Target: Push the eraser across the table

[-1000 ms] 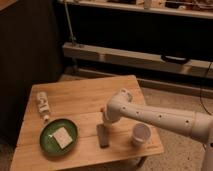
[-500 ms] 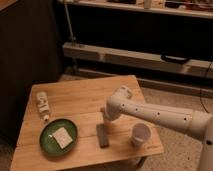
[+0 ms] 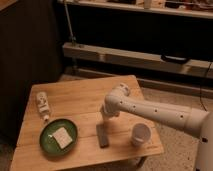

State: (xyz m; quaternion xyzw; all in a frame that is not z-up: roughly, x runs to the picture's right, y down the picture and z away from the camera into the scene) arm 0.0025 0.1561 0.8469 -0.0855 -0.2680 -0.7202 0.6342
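The eraser (image 3: 102, 135) is a dark grey oblong block lying on the wooden table (image 3: 75, 95), near its front edge, right of centre. My white arm reaches in from the right. My gripper (image 3: 104, 118) points down at the table just behind the eraser's far end, very close to it; I cannot tell whether it touches.
A green plate (image 3: 59, 136) with a pale square piece on it sits front left. A small white bottle (image 3: 43, 105) lies at the left. A white paper cup (image 3: 140, 134) stands front right, beside the eraser. Shelving runs behind the table.
The arm has shifted slightly, keeping my gripper close to the eraser's far end. The eraser, plate, bottle and cup have not moved.
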